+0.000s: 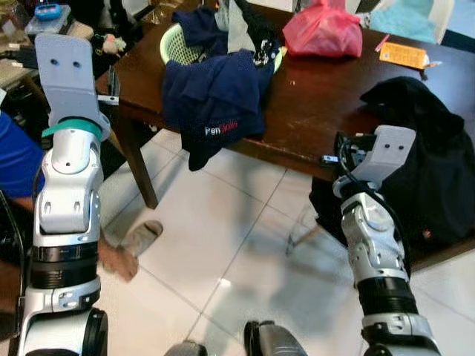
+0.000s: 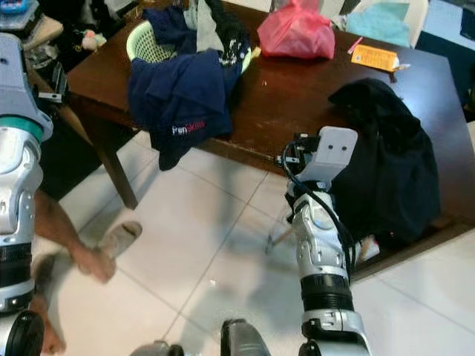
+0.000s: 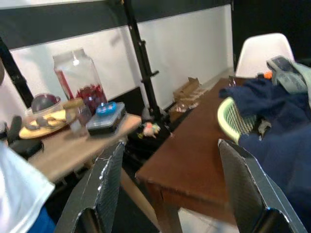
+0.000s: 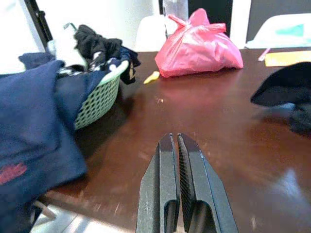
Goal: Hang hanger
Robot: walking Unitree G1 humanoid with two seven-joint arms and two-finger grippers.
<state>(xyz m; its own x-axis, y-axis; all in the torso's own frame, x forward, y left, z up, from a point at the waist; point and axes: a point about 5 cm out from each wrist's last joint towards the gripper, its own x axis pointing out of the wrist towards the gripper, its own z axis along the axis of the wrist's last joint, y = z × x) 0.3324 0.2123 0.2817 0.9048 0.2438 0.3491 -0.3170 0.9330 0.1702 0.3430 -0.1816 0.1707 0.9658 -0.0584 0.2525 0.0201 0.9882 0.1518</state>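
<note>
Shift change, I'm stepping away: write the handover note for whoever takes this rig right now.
Left gripper: open, empty, raised off the table's left end.
Right gripper: shut, empty, at the near edge of the brown table.
Job's things: no hanger can be made out. The green laundry basket sits on the table, overflowing with clothes; a navy shirt spills over the near edge. A black garment drapes the right end; a pink bag lies at the back.
Done: nothing visibly.
Left: find a hanger, hang it. A person's foot is on the floor nearby.

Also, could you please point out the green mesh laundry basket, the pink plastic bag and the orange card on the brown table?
green mesh laundry basket [image 4: 99, 99], right wrist view, its side wall.
pink plastic bag [image 1: 323, 31], left eye view, its middle.
orange card [image 1: 404, 55], left eye view, its centre.
</note>
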